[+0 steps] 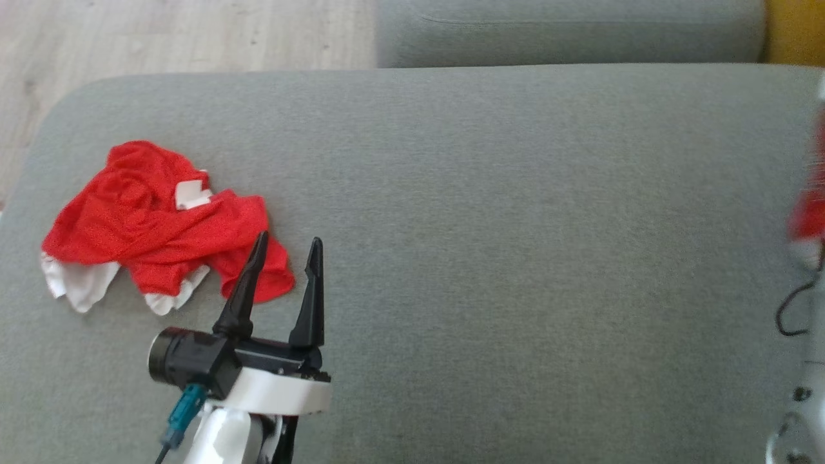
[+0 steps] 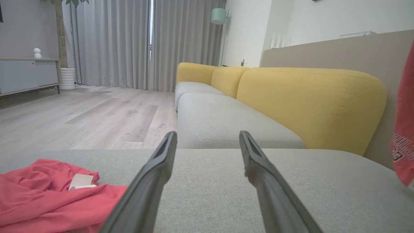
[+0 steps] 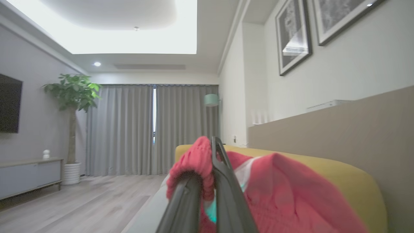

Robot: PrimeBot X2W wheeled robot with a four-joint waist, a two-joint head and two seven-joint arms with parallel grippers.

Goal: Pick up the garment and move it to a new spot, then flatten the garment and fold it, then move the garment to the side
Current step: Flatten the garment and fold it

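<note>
Garment hangs lengthwise down from right gripper.

My left gripper, two long dark fingers on a white wrist, is spread wide, tips pointing fwd. My right gripper is pinched tight on soft red fabric.

A red garment with white trim and a white label lies crumpled in a heap near the left end of the grey sofa cushion. A second red garment hangs bunched and lifted at the right, pinched in the right tool.
</note>
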